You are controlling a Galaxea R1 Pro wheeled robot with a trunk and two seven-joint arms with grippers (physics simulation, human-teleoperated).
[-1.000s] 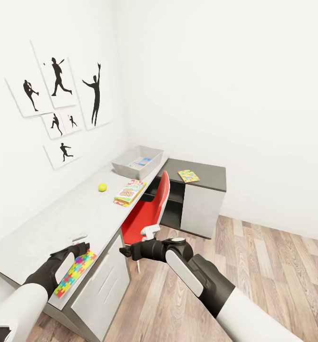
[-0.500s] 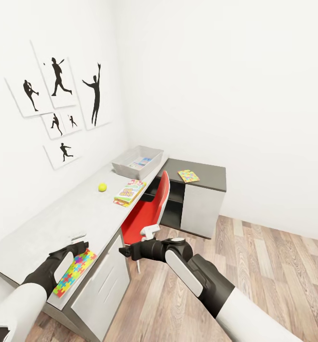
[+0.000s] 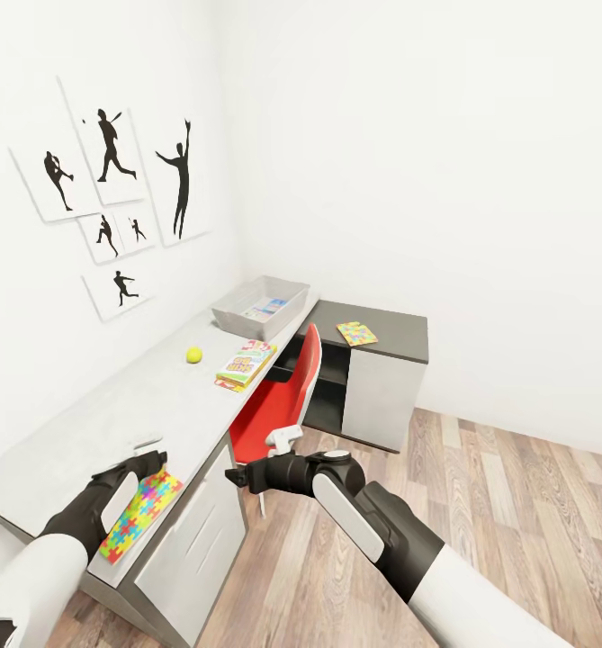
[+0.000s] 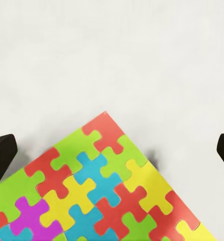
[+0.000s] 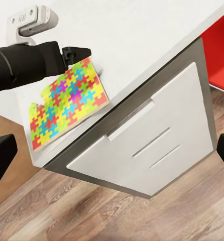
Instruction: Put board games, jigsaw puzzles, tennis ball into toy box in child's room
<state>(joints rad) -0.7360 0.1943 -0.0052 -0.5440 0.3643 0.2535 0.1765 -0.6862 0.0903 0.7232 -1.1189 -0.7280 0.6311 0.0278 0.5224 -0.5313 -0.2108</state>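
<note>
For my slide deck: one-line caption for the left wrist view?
Open left end effector poised over a multicoloured jigsaw puzzle on the pale table.

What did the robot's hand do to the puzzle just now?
The left end effector slid a little along the table away from the table's front edge, uncovering more of the puzzle. Its jaws are wide open on both sides of the puzzle's corner; nothing is gripped yet. The puzzle, ball, toy box and right end effector stayed put.
</note>
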